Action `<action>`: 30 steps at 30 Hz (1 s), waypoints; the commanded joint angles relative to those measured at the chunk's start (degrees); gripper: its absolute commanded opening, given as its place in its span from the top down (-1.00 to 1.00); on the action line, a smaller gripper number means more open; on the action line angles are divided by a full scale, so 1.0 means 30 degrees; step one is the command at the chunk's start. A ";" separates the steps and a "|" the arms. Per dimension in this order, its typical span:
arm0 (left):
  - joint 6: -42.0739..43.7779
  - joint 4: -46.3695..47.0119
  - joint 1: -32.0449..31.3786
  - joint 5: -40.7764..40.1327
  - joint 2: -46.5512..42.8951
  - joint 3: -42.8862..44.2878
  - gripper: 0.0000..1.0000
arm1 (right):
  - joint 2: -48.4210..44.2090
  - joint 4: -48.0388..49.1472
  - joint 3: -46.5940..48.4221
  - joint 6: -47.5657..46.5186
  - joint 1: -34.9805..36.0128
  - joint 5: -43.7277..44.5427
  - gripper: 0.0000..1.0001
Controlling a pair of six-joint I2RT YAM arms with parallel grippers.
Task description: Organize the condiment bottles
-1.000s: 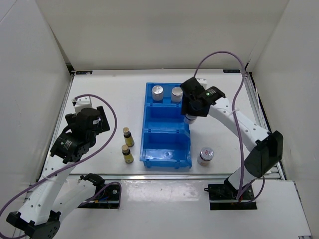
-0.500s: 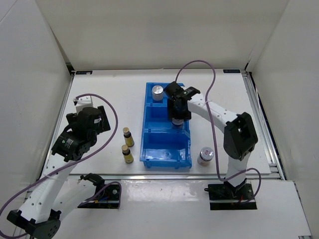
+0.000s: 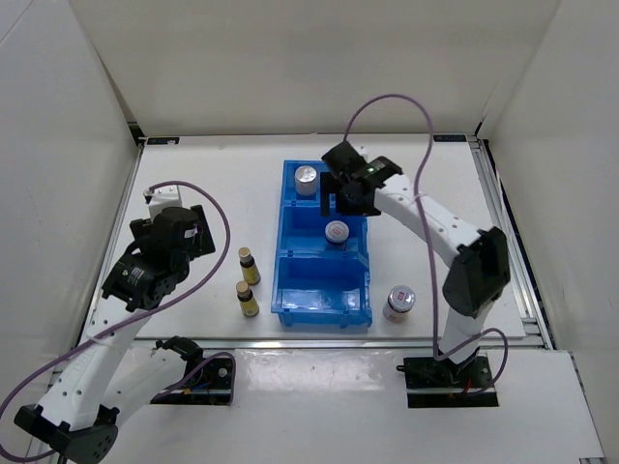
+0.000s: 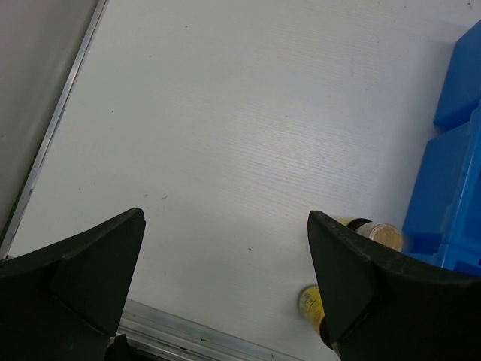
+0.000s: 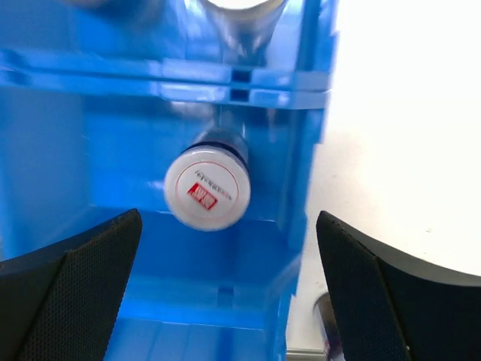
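1. Left claw [image 4: 225,218], spread wide, hangs over the table [image 4: 225,113]; the amber bottles [image 3: 249,264] beside the bin [image 3: 279,280] could tip if nudged.
2. Right claw [image 5: 228,218], spread above the jar [image 5: 207,188] in the middle compartment (lid up), could clip it.

In my left wrist view a finger [image 4: 368,293] of my left end effector [image 4: 225,218] covers most of both amber bottles [image 4: 373,234]; the blue bin [image 4: 451,188] runs off the right edge; in my right wrist view the silver-capped shaker [image 5: 244,15] is blurred and cropped by the top edge; from above my right end effector [image 3: 348,196] hides the bin's far right corner; the bottle labels are too small to read.
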 commanded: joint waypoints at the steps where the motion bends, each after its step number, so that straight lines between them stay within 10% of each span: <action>1: -0.0127 0.0307 -0.0086 0.0056 -0.0410 0.0024 -1.00 | -0.3770 -0.2207 0.1131 0.0786 -0.0079 0.2538 -1.00; 13: -0.0127 0.0307 -0.0086 0.0056 -0.0589 0.0024 -1.00 | -1.6256 -0.0894 -1.2632 0.5389 -0.1984 0.0259 -0.80; 30: -0.0127 0.0307 -0.0086 0.0056 -0.0412 0.0024 -1.00 | -1.2981 -0.1539 -1.5776 0.7558 -0.1984 -0.2321 -0.68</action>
